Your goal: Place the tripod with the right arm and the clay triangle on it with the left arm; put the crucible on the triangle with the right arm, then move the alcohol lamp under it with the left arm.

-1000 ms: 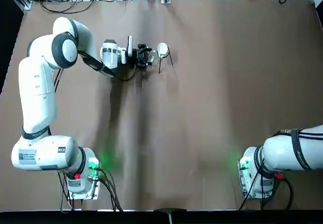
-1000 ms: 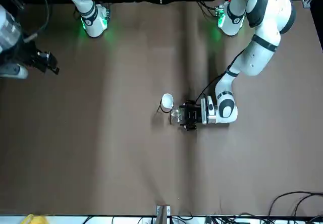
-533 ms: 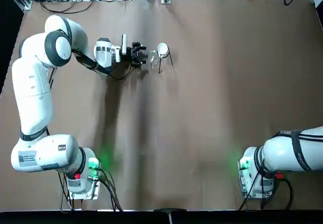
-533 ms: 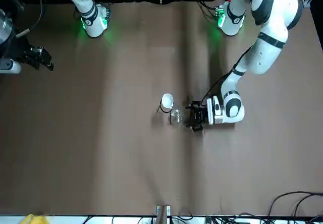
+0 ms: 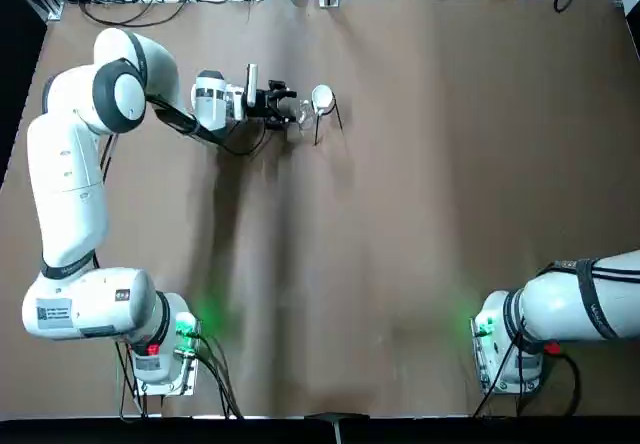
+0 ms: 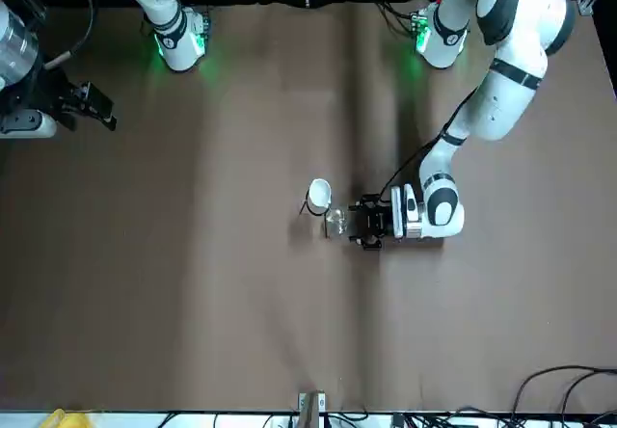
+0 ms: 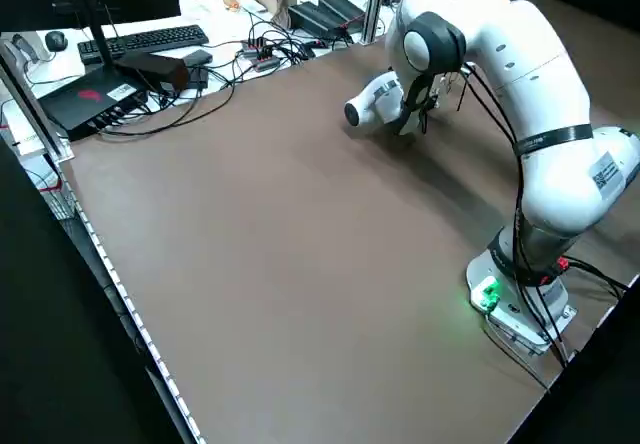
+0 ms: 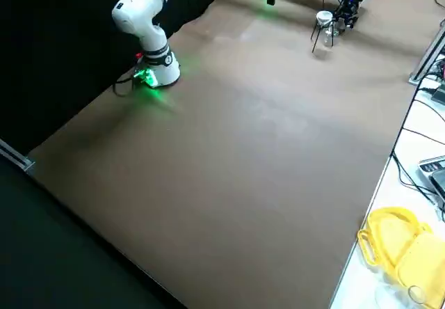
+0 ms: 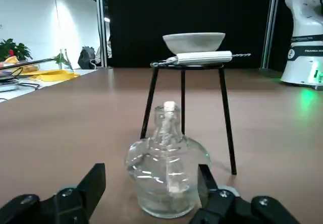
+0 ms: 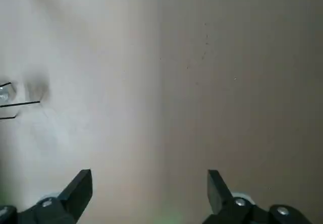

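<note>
Spread wide, the left gripper [image 9: 151, 204] is just shy of the lamp [image 9: 166, 166] at lower centre of the wrist view, just short of the tripod [image 9: 187, 110] bearing the crucible [image 9: 194, 41]. Push straight and slowly between the legs. Right gripper [image 10: 149, 193] is parked, jaws apart.

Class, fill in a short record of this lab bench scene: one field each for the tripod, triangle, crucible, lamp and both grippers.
tripod: upright on the table
clay triangle: lying on the tripod's ring
crucible: seated on the triangle
alcohol lamp: beside the tripod, not yet under it
left gripper: open, fingertips just short of the lamp
right gripper: open, far from the setup
</note>
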{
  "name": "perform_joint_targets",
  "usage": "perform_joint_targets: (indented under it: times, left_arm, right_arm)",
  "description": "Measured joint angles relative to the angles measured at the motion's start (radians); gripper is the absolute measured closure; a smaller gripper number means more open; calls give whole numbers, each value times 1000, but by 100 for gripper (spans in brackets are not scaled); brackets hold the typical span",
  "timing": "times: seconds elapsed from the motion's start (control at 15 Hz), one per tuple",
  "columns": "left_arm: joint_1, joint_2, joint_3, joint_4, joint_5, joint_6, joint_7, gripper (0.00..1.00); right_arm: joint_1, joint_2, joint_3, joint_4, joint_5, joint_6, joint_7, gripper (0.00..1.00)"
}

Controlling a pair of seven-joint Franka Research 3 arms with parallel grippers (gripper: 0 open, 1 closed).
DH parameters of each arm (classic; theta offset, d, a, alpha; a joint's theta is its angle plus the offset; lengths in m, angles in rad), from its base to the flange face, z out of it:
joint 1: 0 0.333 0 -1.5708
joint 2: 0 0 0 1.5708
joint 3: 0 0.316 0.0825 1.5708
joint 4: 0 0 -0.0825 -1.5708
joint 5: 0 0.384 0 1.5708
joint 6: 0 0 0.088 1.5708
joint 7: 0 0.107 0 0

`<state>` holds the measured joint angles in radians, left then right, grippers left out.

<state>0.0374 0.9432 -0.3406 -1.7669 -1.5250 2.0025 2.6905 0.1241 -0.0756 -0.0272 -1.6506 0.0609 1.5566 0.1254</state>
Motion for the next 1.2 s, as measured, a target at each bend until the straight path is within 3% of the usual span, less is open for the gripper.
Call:
perform_joint_targets:
  times: [1.2]
  left_arm:
    - [-90,22,0,4,-33,4,0,20]
  right_arm:
    - [2,0,-6,-35,0,7,0,0]
